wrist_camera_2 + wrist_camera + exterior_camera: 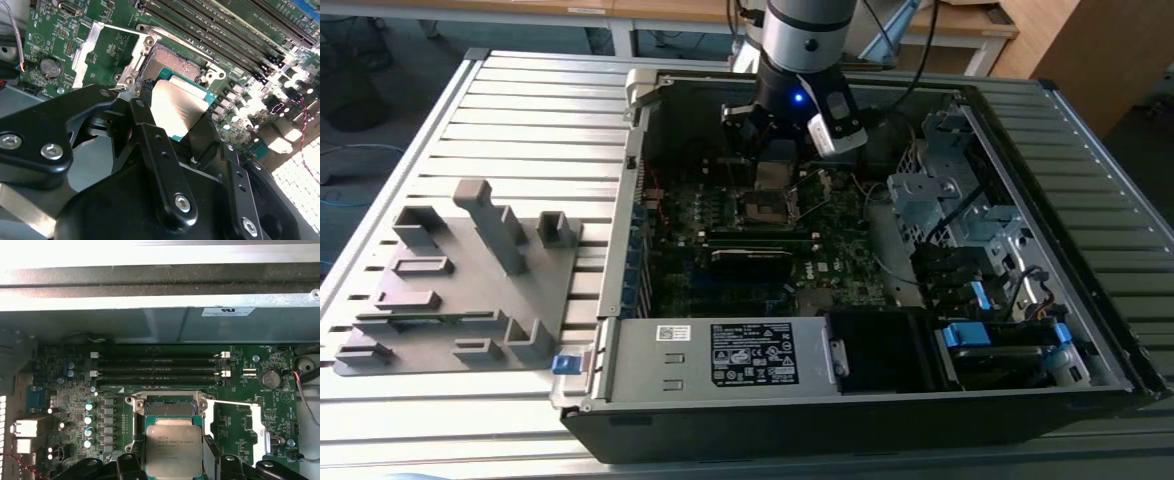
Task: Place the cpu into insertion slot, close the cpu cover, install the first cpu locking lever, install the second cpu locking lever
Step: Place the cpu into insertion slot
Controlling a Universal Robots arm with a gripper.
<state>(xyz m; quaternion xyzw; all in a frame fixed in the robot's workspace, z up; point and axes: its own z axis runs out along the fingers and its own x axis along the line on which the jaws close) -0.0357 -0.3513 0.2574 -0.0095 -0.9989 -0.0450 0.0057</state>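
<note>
One step live, seating | black two-finger gripper (pixel 175 125) clamped on flat square silver-grey cpu (pixel 177 102) just over square black silver-rimmed insertion slot (pixel 169 407) | thin silvery cpu cover (pixel 86 47) flipped open | tbh: keep level, square edges, lower gently

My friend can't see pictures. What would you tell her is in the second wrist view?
A black gripper holds a flat silver chip close to an open square socket on a green circuit board. The metal cover is swung open to one side, and long black memory slots run beyond it.
</note>
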